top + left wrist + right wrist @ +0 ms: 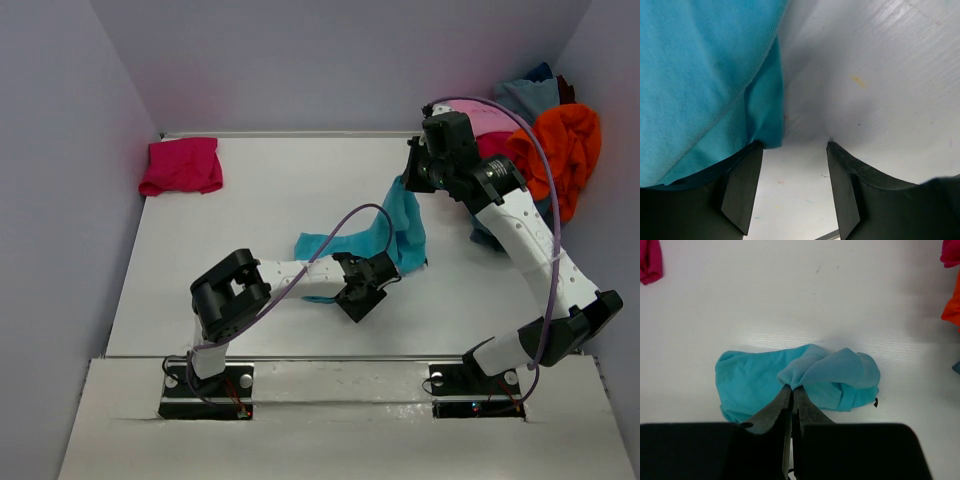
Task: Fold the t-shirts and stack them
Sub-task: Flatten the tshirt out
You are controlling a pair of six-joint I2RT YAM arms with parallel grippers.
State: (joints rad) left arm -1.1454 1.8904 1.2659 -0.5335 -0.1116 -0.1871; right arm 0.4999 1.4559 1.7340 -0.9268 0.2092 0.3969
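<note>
- While our right gripper [792, 392] is pinching the turquoise t-shirt [755, 382] on the worktop [790, 300], our left gripper [792, 147] is hovering, jaws apart, beside its edge.
- We are risking slippage from so thin a pinch.

Two white and black robot arms.
The left arm [290, 272] and right arm [530, 235] have white tubes and black joints. A purple cable [370, 207] loops along each. Black base plates [235, 388] have silver screws. The fingers [742, 192] are flat and black.
</note>
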